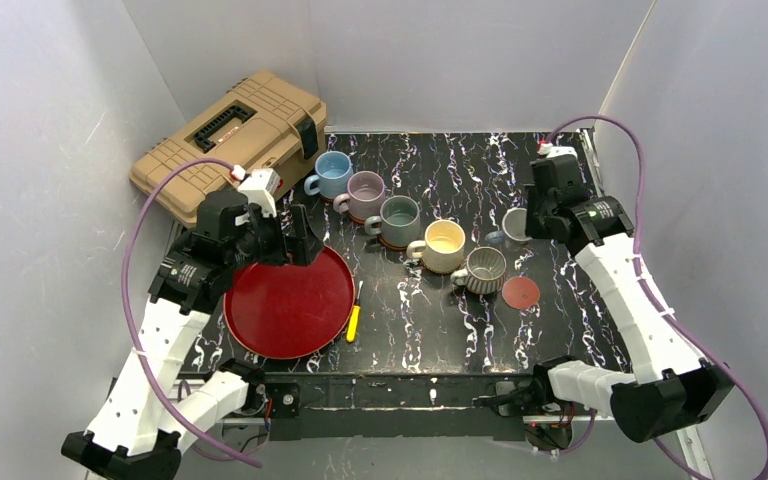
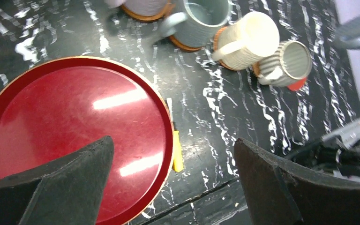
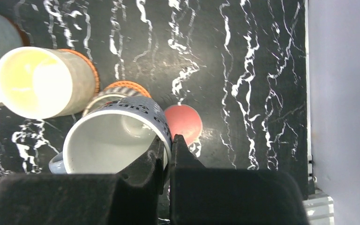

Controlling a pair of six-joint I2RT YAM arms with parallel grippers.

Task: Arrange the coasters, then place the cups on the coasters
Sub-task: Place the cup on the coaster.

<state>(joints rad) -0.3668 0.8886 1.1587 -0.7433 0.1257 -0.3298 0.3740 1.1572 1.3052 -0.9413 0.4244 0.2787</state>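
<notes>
At frame right, your right gripper [image 3: 168, 143] is pinching the pale grey cup [image 3: 108, 145] by its rim; your left gripper [image 2: 173, 143] is gaping, holding nothing, above the red tray [image 2: 51, 103].

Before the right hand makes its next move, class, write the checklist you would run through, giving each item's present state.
1. Grip: right hand pinching the rim of the pale grey cup: ok.
2. Target: red coaster bare, nothing on it: ok.
3. Alignment: cup directly over that coaster: not ok; it hangs farther back.
4. Room: gap between the coaster and the ribbed cup wide enough: cannot tell; they sit close.
5. Other arm: left hand open, over the red tray, away from the coaster: ok.
</notes>
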